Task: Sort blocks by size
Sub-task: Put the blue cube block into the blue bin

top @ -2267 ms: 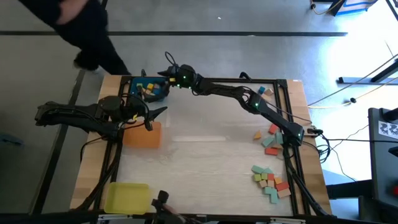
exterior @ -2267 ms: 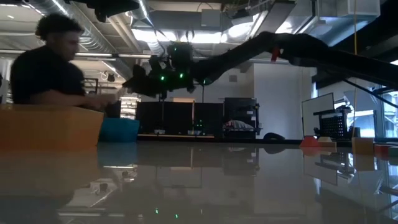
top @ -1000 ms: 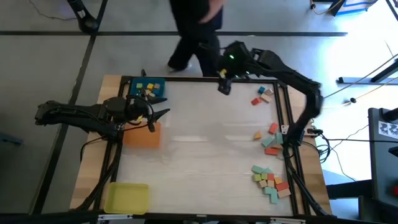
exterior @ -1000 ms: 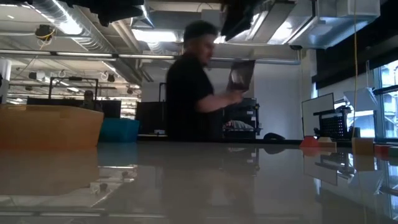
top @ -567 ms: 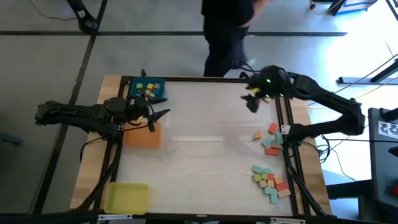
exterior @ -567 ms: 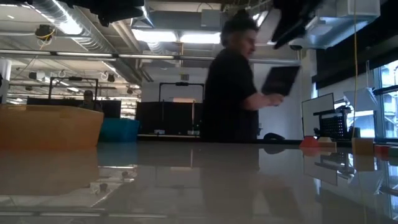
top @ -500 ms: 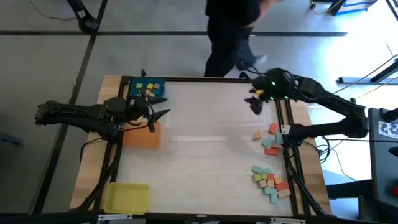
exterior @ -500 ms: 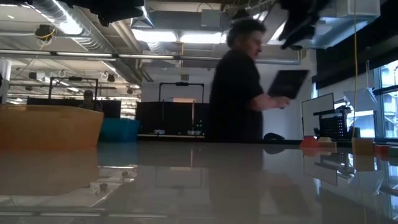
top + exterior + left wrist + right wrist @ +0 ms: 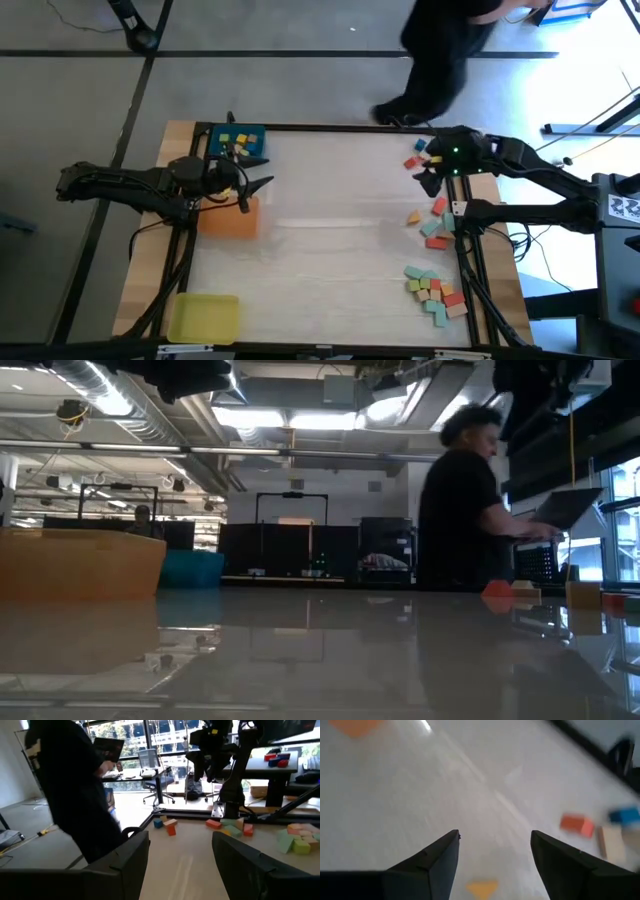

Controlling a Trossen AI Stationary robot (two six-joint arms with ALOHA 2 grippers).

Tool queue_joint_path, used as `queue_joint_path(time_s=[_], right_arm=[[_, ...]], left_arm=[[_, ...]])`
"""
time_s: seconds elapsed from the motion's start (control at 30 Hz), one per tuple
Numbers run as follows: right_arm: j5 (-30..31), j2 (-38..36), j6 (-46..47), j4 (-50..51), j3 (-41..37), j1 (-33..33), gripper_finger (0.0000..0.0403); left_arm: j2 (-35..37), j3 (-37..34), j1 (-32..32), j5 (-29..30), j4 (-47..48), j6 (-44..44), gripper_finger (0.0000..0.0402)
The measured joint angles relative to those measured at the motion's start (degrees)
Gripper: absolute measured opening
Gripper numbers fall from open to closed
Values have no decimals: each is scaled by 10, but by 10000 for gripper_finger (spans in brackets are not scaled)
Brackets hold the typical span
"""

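Observation:
Loose blocks lie on the table's right side: a few at the far right (image 9: 418, 155), a group by the right rail (image 9: 435, 225) and a dense cluster near the front right (image 9: 435, 285). Several small blocks lie in the blue tray (image 9: 238, 140) at the far left. My right gripper (image 9: 428, 183) hangs open above the table between the far-right blocks and the rail group; its wrist view shows an orange block (image 9: 576, 824) and a blue one (image 9: 625, 815) ahead of the open gripper (image 9: 495, 840). My left gripper (image 9: 262, 183) waits open and level by the orange tray (image 9: 232, 217).
A yellow tray (image 9: 205, 317) sits at the near left corner. Black frame rails (image 9: 462, 260) run along the table's edges. A person (image 9: 440, 50) carrying a laptop walks just beyond the far edge. The middle of the table (image 9: 330, 240) is bare and whitish.
My right gripper has swung from the far middle of the table toward the right edge and a little nearer, rising and rolling as it went, and stays open. The person behind the far edge has walked toward the right.

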State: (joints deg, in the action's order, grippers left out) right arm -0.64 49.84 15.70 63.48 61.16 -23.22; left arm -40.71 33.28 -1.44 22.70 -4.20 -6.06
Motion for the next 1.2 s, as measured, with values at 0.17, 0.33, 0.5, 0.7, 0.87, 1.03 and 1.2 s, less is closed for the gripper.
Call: queue_joint_path(time_s=[0.17,0.33,0.5,0.7,0.87,1.03,1.2], right_arm=[[-14,3,66,54,-58,0,243],[-27,5,121,51,-143,0,243],[-66,24,200,23,-214,0,243],[-120,57,237,-14,-256,0,243],[-126,76,251,-49,-258,0,243],[-141,78,309,-63,-258,0,243],[-141,78,364,-56,-258,0,243]], left_arm=[[0,0,0,0,9,0,205],[-1,0,0,0,8,-5,205],[-1,0,0,0,7,-9,205],[-1,0,0,0,7,-15,205],[-1,0,0,0,7,-19,205],[-1,0,0,0,7,-19,205],[-1,0,0,0,7,-19,205]])
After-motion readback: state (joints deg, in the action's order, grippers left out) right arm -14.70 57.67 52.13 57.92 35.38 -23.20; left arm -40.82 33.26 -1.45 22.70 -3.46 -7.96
